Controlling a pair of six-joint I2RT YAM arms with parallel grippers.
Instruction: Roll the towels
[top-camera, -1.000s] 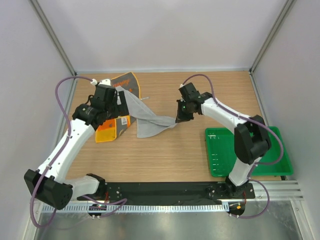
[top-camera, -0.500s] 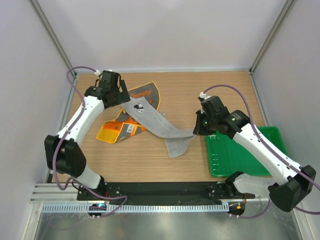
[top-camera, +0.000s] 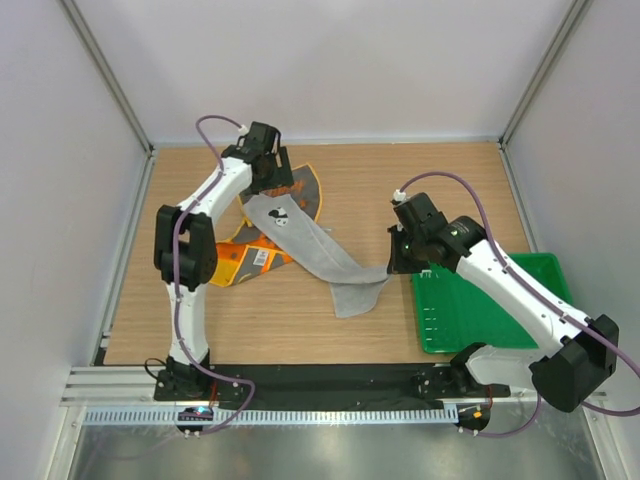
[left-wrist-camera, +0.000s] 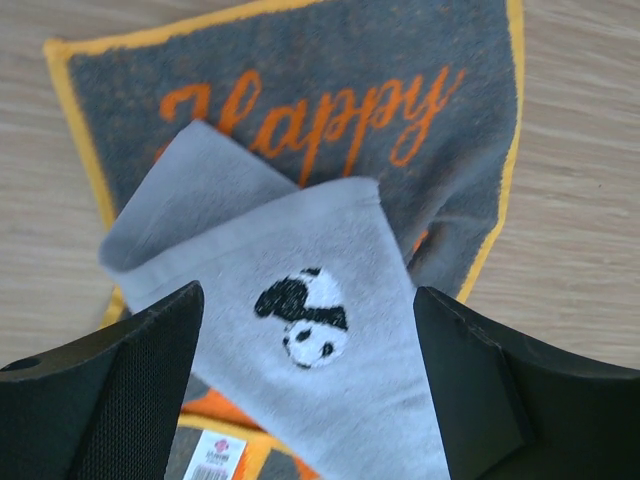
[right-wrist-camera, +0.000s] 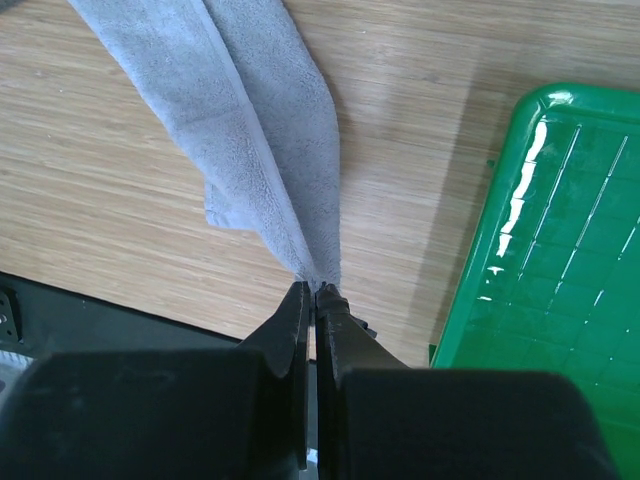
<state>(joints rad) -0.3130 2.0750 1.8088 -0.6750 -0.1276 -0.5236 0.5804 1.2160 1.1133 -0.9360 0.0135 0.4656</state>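
A green tray (top-camera: 450, 320) sits at the near right corner of the surface (top-camera: 400, 180). Just beside the tray's left edge, the right end effector (right-wrist-camera: 314, 292) is pinched tight on one corner of the grey towel (top-camera: 320, 255). From there the towel stretches in a narrow band toward the far left corner. Its other end, with a panda print (left-wrist-camera: 303, 318), lies over the dark towel (left-wrist-camera: 330, 60), which is partly folded so its orange back shows. Above that end hangs the left end effector (top-camera: 268, 185), fingers (left-wrist-camera: 140, 370) spread wide, holding nothing.
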